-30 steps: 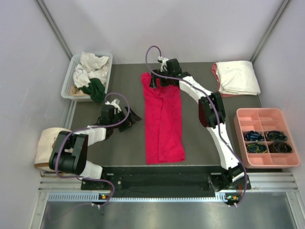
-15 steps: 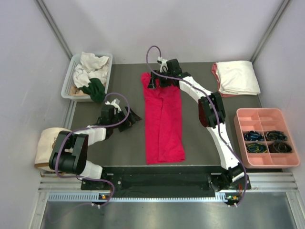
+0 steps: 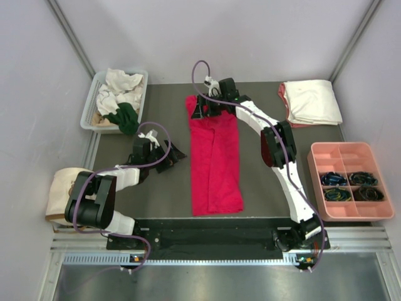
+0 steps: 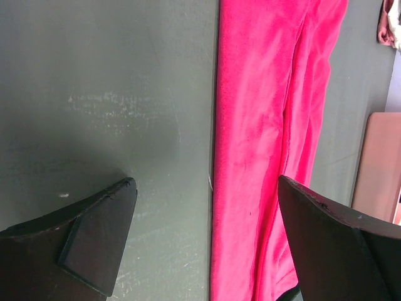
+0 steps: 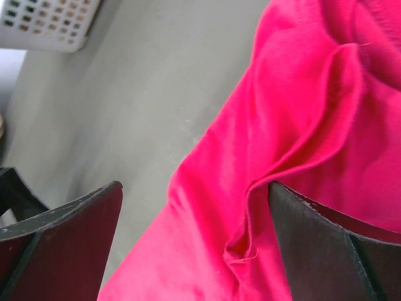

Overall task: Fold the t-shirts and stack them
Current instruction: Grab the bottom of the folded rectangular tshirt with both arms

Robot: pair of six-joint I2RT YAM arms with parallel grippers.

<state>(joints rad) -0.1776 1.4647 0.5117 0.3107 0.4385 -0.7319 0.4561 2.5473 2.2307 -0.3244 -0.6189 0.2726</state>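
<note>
A crimson-red t-shirt (image 3: pixel 215 162) lies folded into a long strip down the middle of the table; it also shows in the left wrist view (image 4: pixel 269 150) and the right wrist view (image 5: pixel 294 163). My right gripper (image 3: pixel 202 110) is open over the strip's far left corner, jaws either side of a raised fold. My left gripper (image 3: pixel 173 153) is open and empty, low over the table just left of the strip's left edge. A folded cream-white t-shirt (image 3: pixel 311 100) lies on a salmon-pink one at the back right. More t-shirts, cream-white and dark green (image 3: pixel 127 116), fill the basket (image 3: pixel 88 113).
A pink divided tray (image 3: pixel 351 182) with dark small items stands at the right edge. A round beige bag (image 3: pixel 61 188) sits at the left edge beside the left arm. The white basket stands at the back left corner.
My right gripper has shifted a little left along the red t-shirt's far end. The left arm has not visibly moved.
</note>
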